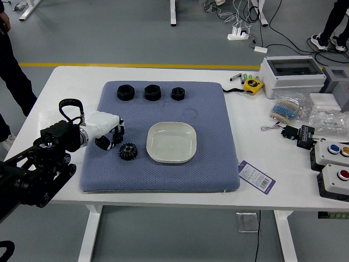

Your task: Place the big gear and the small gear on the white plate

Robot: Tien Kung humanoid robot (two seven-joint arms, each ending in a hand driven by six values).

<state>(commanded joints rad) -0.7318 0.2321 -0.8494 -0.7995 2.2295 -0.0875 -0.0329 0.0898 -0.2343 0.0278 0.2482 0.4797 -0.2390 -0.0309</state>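
A small black toothed gear (118,137) sits between the thumb and bent fingers of the robot's black-and-white left hand (101,125) on a blue-grey textured mat (163,183). A bigger black toothed gear (128,152) is seen lying between that hand and a shallow off-white rounded-square plate (171,143), both set on the mat.

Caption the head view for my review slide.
Left hand at the small gear, with the big gear close by and the white plate empty.
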